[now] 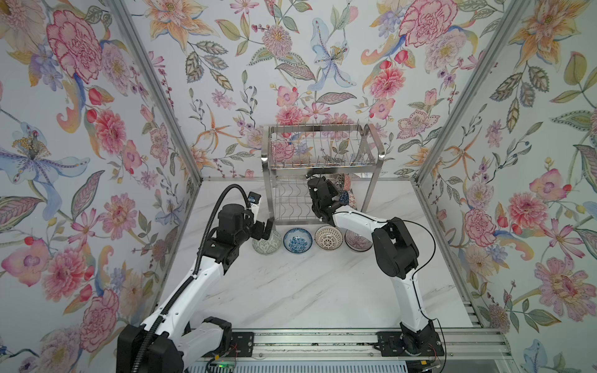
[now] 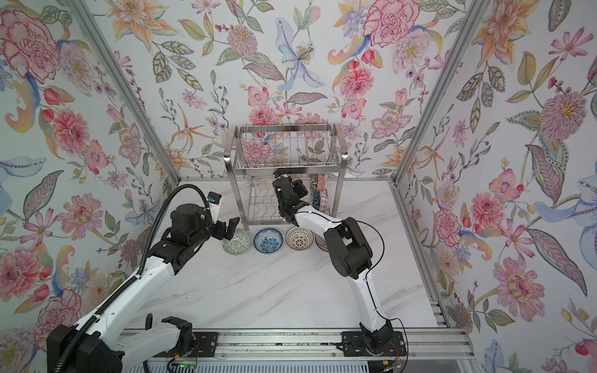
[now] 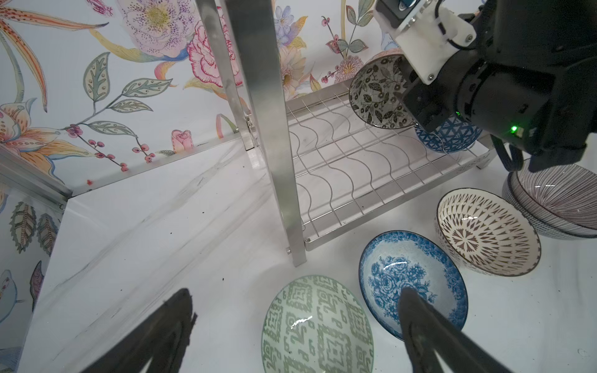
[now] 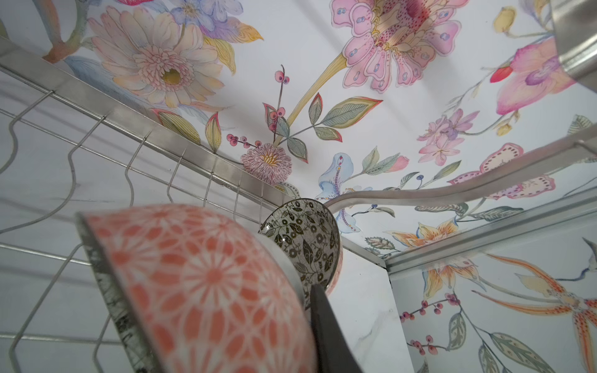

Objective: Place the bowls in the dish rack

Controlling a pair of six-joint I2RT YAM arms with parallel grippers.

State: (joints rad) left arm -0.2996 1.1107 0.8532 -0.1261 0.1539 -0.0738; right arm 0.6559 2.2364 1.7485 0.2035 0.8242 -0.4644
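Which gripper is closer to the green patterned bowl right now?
Left. The left gripper hangs open just above the green patterned bowl; the right gripper, holding a red lattice bowl, is inside the dish rack's lower tier.

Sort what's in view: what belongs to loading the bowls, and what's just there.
Job:
- rack
- on the table: green bowl, blue floral bowl, brown bowl, striped bowl
- in the rack's lower tier: leaf bowl, blue triangle bowl
- red bowl, held at that tier

Just there:
- wallpaper
- table
- base rail
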